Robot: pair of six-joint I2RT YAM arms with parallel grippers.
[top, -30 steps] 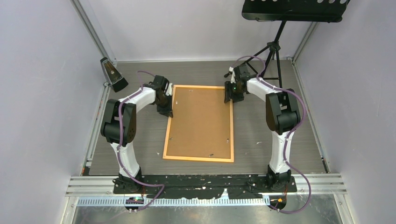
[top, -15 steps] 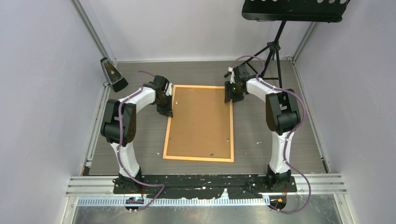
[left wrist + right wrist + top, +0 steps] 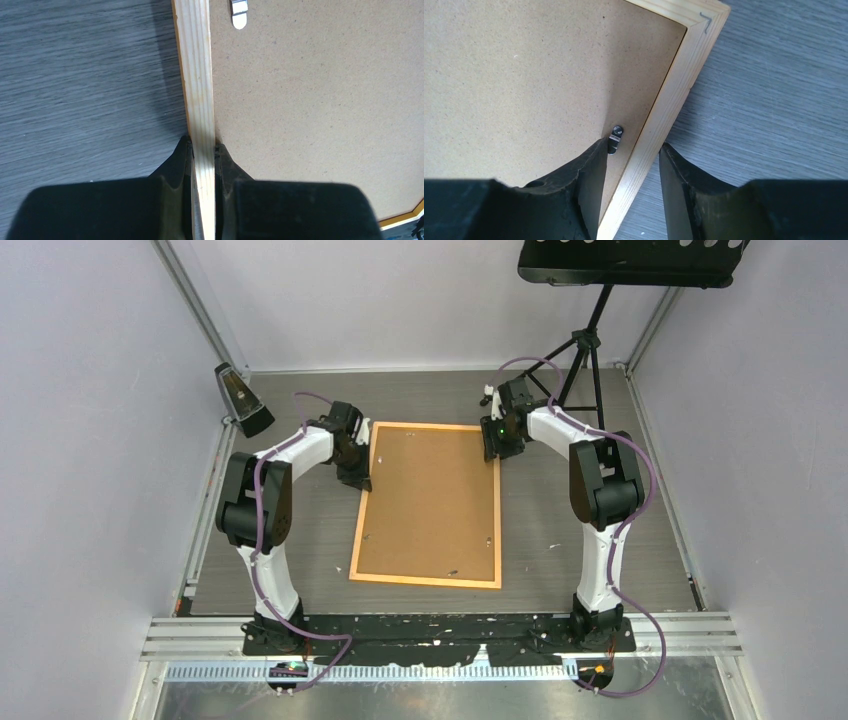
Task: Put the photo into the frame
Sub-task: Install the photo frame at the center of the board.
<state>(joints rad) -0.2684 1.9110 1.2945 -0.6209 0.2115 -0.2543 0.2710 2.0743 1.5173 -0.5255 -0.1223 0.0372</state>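
- The thin-edged orange wooden rectangular picture frame (image 3: pixel 497 515) lies back-up on the grey tabletop (image 3: pixel 570 510); a plain brown backing board (image 3: pixel 430 500) fills it; no photo shows, and I cannot tell whether it sits beneath the board.
- The left gripper (image 3: pixel 202 150) is clenched on a frame rail, a finger on each side.
- The right gripper (image 3: pixel 632 147) straddles the opposite rail, released; a small metal clip (image 3: pixel 615 136) sits just beside its inner finger.
- The step looks like gripping the frame from both sides; next, the right gripper must close squarely on its rail.
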